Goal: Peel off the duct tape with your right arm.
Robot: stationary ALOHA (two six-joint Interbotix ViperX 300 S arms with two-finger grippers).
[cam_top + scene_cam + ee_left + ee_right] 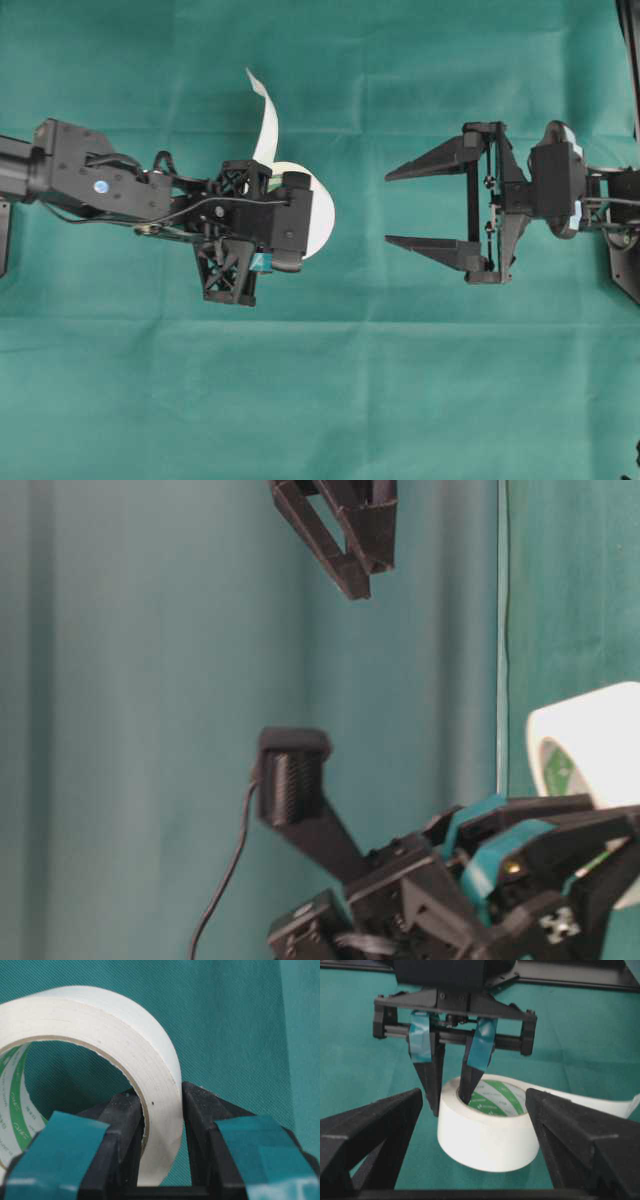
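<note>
The duct tape (322,215) is a white roll with a green-printed inner rim (497,1096). Its loose strip (265,120) curls away toward the far side, also seen at the right of the right wrist view as a white strip (600,1102). My left gripper (305,225) is shut on the roll's wall (160,1110), with one finger (125,1115) inside the ring and the other finger (200,1110) outside. My right gripper (388,208) stands open a short way right of the roll, fingers pointing at it and touching nothing. Whether the roll rests on the cloth I cannot tell.
A green cloth (320,400) covers the whole table. In the table-level view the roll (590,750) shows at the right edge above the left gripper's teal-taped frame (500,860). A dark fixture (628,60) sits at the far right edge.
</note>
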